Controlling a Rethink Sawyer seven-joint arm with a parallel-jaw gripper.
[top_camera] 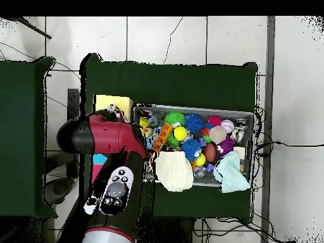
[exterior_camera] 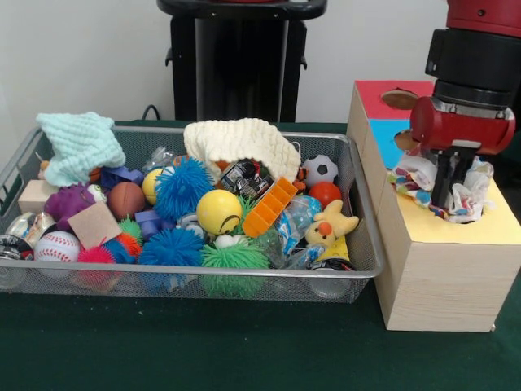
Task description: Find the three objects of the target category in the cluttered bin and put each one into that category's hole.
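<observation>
**Polka-dot bag at the yellow box's hole**

Front view: the tool (exterior_camera: 453,189) stands over the yellow top of the wood-grain box (exterior_camera: 444,273). Its dark fingers go down into the polka-dot bag (exterior_camera: 423,181), which is bunched at the hole (exterior_camera: 488,210). The fingers pinch the bag. The bin (exterior_camera: 358,244) stands just beside the box on the green worktop (exterior_camera: 203,350), full of balls and toys.

Overhead view: the red arm (top_camera: 104,136) covers most of the box (top_camera: 112,102). The bin (top_camera: 250,115) lies beside it, a cream cloth (top_camera: 174,171) hanging over its edge.
</observation>
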